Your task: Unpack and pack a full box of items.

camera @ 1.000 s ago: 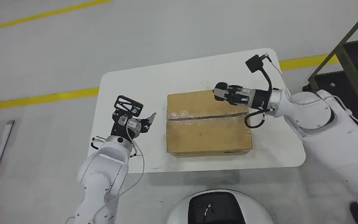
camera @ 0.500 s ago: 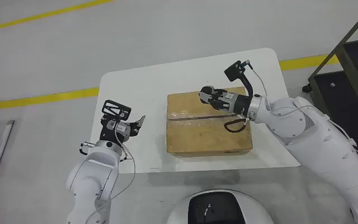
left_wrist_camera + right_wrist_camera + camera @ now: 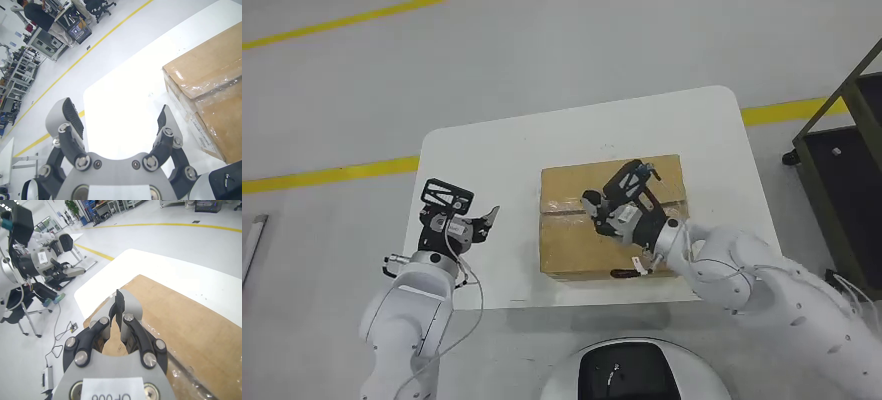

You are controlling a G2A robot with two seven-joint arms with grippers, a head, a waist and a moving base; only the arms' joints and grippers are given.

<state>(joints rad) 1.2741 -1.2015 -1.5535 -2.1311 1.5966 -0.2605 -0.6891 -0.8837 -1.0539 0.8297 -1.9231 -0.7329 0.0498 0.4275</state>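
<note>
Box (image 3: 577, 250) is sitting taped shut mid-table (image 3: 492, 150). R gripper (image 3: 117, 303), fingers pressed together, is hanging over box top by tape seam. L gripper (image 3: 117, 115) is hanging spread wide beside box, w/ nothing in it.

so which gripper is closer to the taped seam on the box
Right. The right gripper is shut over the box top, by the taped seam near one end. The left gripper is open over the table, off to the box's side.
</note>
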